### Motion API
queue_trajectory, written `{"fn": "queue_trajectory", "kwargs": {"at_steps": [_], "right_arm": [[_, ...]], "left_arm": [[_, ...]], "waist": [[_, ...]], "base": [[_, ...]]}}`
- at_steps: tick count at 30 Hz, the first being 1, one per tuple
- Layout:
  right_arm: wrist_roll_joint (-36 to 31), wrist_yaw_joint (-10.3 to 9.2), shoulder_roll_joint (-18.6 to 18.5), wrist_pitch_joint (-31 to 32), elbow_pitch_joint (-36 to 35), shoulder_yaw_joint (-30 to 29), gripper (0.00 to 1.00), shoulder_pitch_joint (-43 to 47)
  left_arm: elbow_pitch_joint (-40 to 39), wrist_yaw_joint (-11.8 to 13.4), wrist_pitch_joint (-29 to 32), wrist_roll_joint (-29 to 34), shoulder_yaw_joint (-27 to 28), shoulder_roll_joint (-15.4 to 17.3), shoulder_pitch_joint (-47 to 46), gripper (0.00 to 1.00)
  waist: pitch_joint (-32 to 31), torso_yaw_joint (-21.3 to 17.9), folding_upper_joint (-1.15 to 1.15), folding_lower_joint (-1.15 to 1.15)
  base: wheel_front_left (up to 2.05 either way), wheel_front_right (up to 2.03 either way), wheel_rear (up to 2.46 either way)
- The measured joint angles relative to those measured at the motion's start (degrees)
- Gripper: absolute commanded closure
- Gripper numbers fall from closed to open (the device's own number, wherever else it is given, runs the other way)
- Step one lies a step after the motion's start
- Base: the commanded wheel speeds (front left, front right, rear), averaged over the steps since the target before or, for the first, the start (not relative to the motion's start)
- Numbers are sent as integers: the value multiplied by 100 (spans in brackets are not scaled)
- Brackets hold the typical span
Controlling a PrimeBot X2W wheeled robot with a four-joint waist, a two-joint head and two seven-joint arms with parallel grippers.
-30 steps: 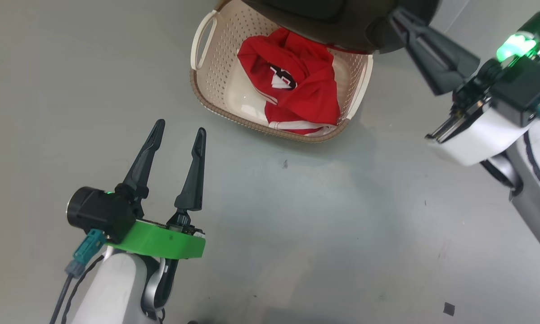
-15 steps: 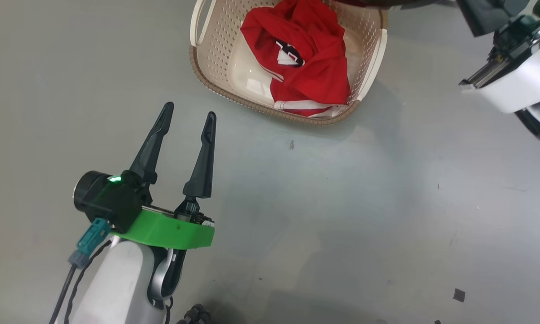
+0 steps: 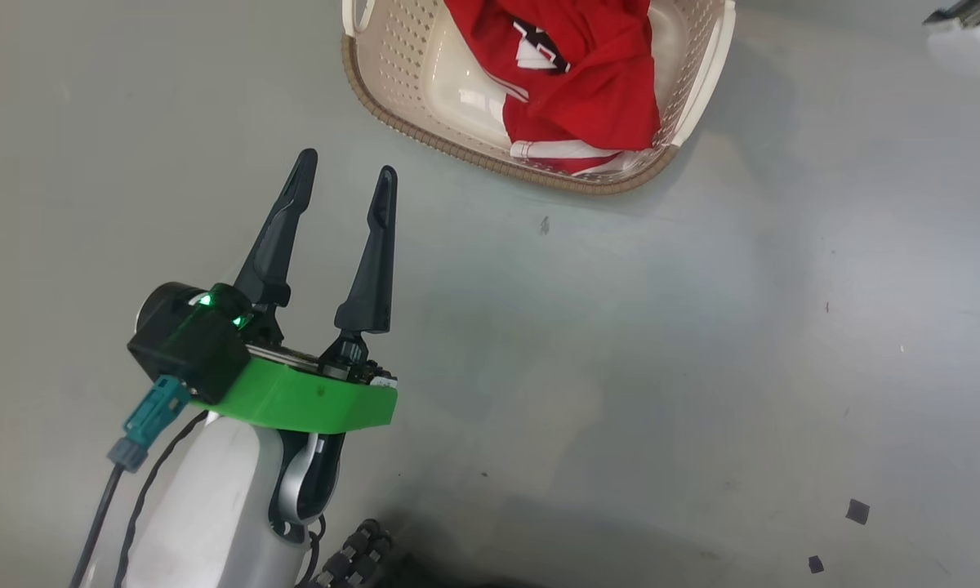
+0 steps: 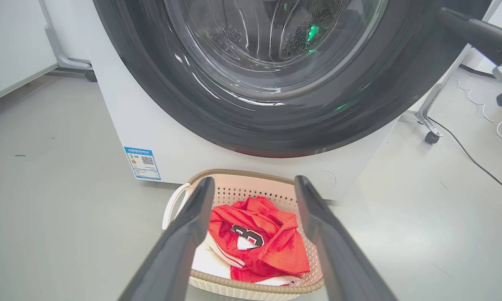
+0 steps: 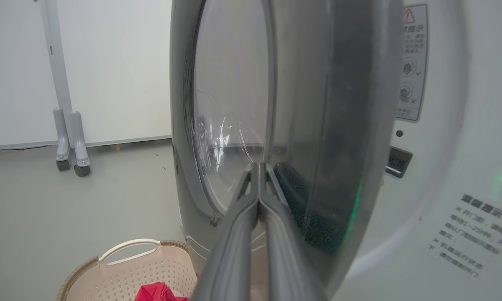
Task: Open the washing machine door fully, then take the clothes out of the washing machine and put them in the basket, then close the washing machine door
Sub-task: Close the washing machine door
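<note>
While the cream basket [image 3: 392,73] sits on grey floor [image 3: 621,367] just before the white washing machine [image 4: 121,121], the red clothes [image 3: 604,90] lie heaped inside it. The left gripper [image 3: 346,163] hovers nearby, fingers spread, empty. The right gripper [image 5: 257,166], fingers pressed together, points along the washing machine door [image 5: 309,125].

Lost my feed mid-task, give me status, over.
Left gripper open, empty, above floor. Right gripper shut, fingers at washing machine door; door not yet closed. Clothes in basket. Basket low under door, apart from it.
</note>
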Motion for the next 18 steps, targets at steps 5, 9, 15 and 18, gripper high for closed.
{"fn": "queue_trajectory", "kwargs": {"at_steps": [5,9,15,18], "right_arm": [[78,0,-116,49,126,23,100,-454],[218,4,-118,67,229,-20,100,-729],[354,2,-144,76,411,-133,100,-1110],[380,2,-164,74,526,-149,100,-1227]], "left_arm": [[-11,36,0,-44,-138,-11,-64,0],[-14,43,0,-71,-186,-19,-99,0],[-31,45,0,-168,-238,-26,-236,0],[-27,91,0,-168,-233,-33,-244,0]], "waist": [[216,88,0,0],[336,139,0,0],[473,211,0,0],[505,246,0,0]], "base": [[0,0,0],[0,0,0],[0,0,0],[0,0,0]]}}
